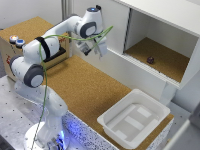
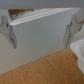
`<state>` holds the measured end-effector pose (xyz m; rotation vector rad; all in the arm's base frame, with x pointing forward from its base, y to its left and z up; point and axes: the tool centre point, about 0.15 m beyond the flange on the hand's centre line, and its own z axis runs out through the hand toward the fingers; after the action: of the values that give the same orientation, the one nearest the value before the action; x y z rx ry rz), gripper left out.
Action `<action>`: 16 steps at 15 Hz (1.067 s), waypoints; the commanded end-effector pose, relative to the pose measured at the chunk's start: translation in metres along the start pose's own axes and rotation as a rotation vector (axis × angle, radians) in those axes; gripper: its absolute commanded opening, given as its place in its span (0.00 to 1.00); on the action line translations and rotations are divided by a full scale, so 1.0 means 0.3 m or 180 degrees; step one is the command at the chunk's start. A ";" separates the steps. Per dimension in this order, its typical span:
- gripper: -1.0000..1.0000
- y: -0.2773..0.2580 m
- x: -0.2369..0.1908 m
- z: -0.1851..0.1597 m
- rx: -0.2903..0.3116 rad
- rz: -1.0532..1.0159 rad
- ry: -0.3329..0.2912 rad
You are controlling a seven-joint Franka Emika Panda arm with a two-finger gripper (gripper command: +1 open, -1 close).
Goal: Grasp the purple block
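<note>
In the exterior view the purple block (image 1: 150,60) is so small and dark inside the white cabinet (image 1: 165,20) that its shape and faces cannot be made out, and the pincer (image 1: 96,50) is too blurred to show how its jaws stand. The wrist view is heavily blurred: the block does not show there, the fingers (image 2: 11,31) are cut off by the picture's edges, and a pale curved shape (image 2: 78,50) at one edge is perhaps the white tray.
</note>
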<state>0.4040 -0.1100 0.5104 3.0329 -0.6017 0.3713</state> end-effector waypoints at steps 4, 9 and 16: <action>1.00 0.222 0.453 0.104 0.0417 -0.0673 -0.0119; 1.00 0.217 0.676 0.182 0.0439 -0.1195 -0.0067; 1.00 0.190 0.894 0.271 0.0147 -0.1125 0.0199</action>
<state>0.5725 -0.2442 0.4987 3.0354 -0.0695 0.5809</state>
